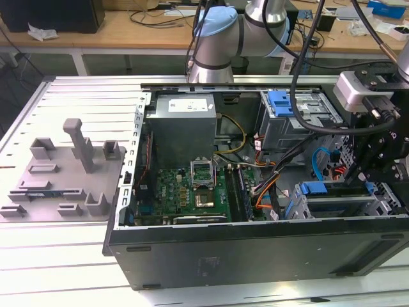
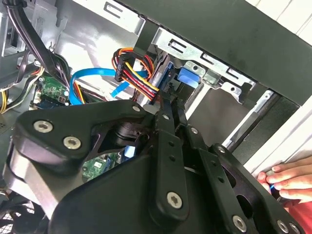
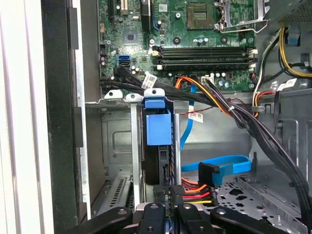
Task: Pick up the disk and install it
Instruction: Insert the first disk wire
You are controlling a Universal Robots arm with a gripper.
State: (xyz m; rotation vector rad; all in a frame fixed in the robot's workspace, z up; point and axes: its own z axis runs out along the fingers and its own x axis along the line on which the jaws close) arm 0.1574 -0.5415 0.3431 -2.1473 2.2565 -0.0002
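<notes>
Jaws are drawn in narrow, fingers almost together, and you've got the gripper (image 3: 169, 196) shut and empty at the near end of the disk (image 3: 155, 163). In the first wrist view the disk stands on its edge inside the drive bay (image 3: 117, 141), directly ahead of the fingertips, with its blue bracket (image 3: 158, 127) at the far end against the bay's front rail. So the disk runs straight out from the jaws, in line with them, and it's sitting between the bay's metal walls.

Over to the second wrist view: both black fingers (image 2: 165, 146) converge to a tight point where they meet the disk's edge, and the bracket (image 2: 189, 77) shows just beyond the tips, tucked under the bay's silver frame. A red, orange and yellow power lead (image 2: 136, 73) hangs just beside the fingertips, and a blue data cable (image 2: 90, 78) loops behind it. You can also see a person's hand (image 2: 292, 181) resting at the case's outer edge.

From the exterior view, your gripper (image 1: 377, 169) is down inside the open case (image 1: 255, 249) at that view's right, over the lower bay. Well apart sits the motherboard (image 1: 192, 195), toward that view's left.
</notes>
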